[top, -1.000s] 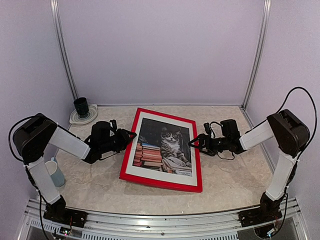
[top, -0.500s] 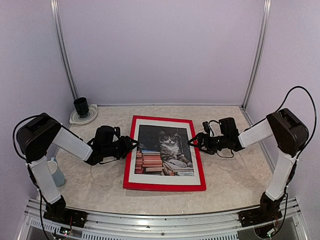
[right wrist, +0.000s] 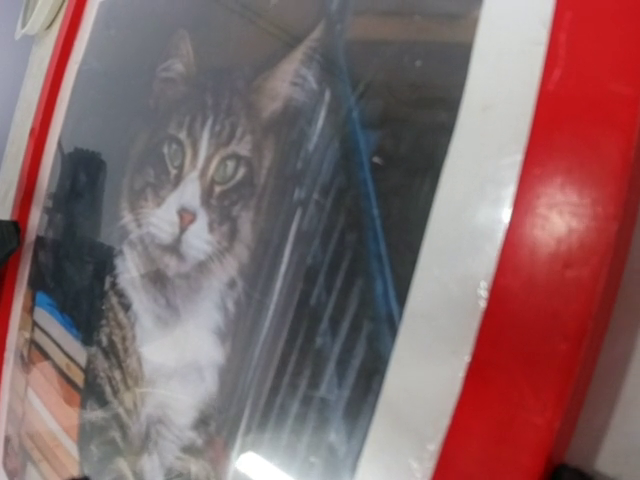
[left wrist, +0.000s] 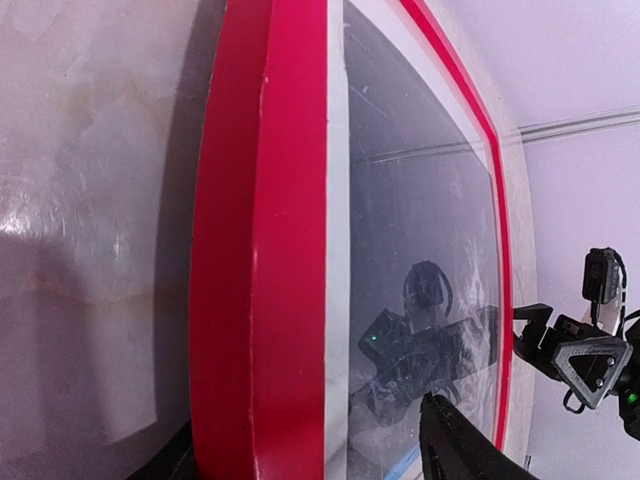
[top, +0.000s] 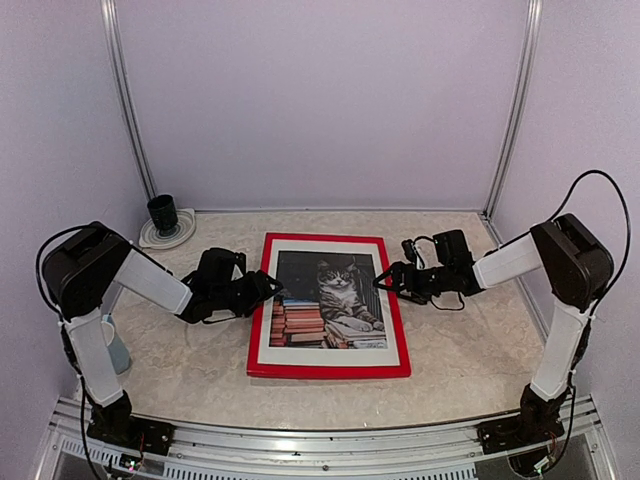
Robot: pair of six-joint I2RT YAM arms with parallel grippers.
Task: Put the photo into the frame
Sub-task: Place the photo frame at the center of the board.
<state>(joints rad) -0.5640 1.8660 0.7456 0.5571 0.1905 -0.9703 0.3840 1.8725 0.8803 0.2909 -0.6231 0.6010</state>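
Observation:
The frame [top: 262,300] lies flat on the table, red front up, squared to the table edges. The photo [top: 335,300] of a grey tabby cat beside stacked books sits inside it, behind the glass and a white border. My left gripper [top: 268,288] is open at the frame's left rail. In the left wrist view the red rail [left wrist: 260,250] runs between its two dark fingers [left wrist: 460,450], which stand apart from it. My right gripper [top: 385,283] is open at the frame's right rail. The right wrist view shows the cat photo [right wrist: 190,250] and the red rail [right wrist: 540,250] up close, with just the dark fingertips at the bottom edge.
A dark cup [top: 162,211] stands on a white saucer [top: 150,238] in the back left corner. A pale blue cup [top: 114,346] stands by the left arm's base. Walls enclose three sides, and a metal rail [top: 320,440] runs along the near edge.
The frame has swung from a skewed, raised pose to lying flat and square on the table. My left gripper's jaws have widened around the left rail. The right gripper has shifted slightly back.

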